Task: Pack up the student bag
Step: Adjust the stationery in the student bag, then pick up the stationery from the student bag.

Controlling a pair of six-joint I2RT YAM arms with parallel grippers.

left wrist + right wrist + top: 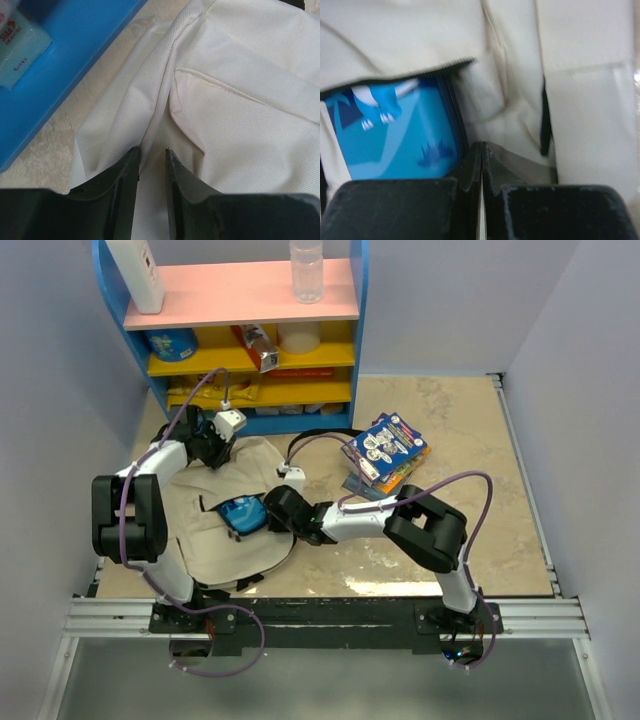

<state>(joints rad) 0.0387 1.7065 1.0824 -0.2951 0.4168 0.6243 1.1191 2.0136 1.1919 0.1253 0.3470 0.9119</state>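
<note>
The student bag [225, 552], beige with black zip lines, lies flat on the table's left side. Its pocket mouth gapes, and a blue pencil case [240, 515] shows inside. My left gripper [213, 445] is at the bag's far edge. In the left wrist view a fold of the bag's cream cloth [240, 100] runs up between the narrow-set jaws of the left gripper [152, 152]. My right gripper [272, 502] rests at the right end of the pocket mouth. In the right wrist view the right gripper [481, 145] is shut and empty, beside the pencil case [395, 140] under the bag's zip edge [395, 35].
A blue shelf unit [240, 300] with a pink top stands at the back, close behind the left gripper; its base [65, 55] shows in the left wrist view. A clear bottle [306, 270] and a white bottle [137, 270] stand on it. A stack of books [385, 452] lies right of the bag.
</note>
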